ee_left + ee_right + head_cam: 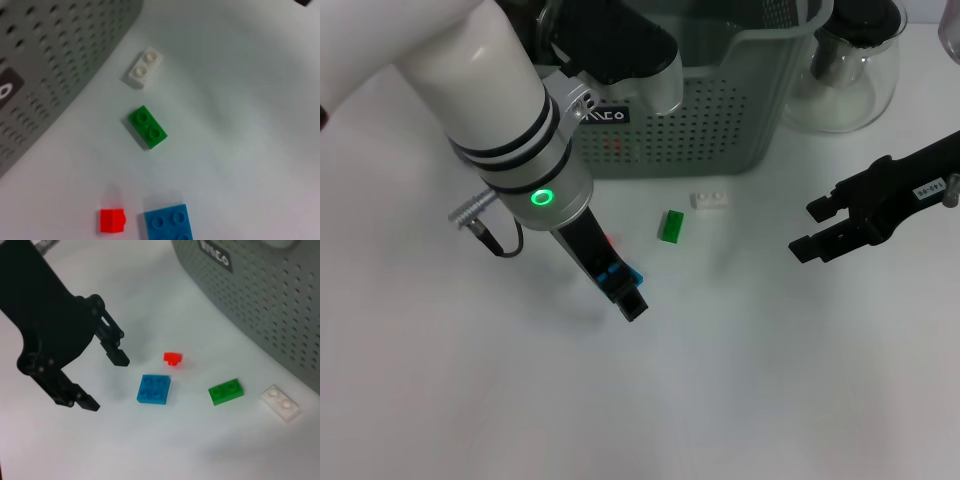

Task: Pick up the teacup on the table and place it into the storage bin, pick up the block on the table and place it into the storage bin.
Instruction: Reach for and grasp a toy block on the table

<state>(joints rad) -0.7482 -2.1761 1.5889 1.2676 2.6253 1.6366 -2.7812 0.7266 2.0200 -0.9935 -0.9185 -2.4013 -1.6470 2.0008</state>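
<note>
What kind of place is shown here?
Probably a robot test bench: a plain white table, a grey storage bin, small toy blocks such as the green block, and two robot arms.

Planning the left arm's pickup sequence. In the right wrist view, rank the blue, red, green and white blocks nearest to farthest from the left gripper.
From the left gripper:
1. Blue block, beside the fingertips.
2. Red block, just beyond.
3. Green block, toward the storage bin.
4. White block, farthest.

Bright, even light; soft shadows, slight blur.
</note>
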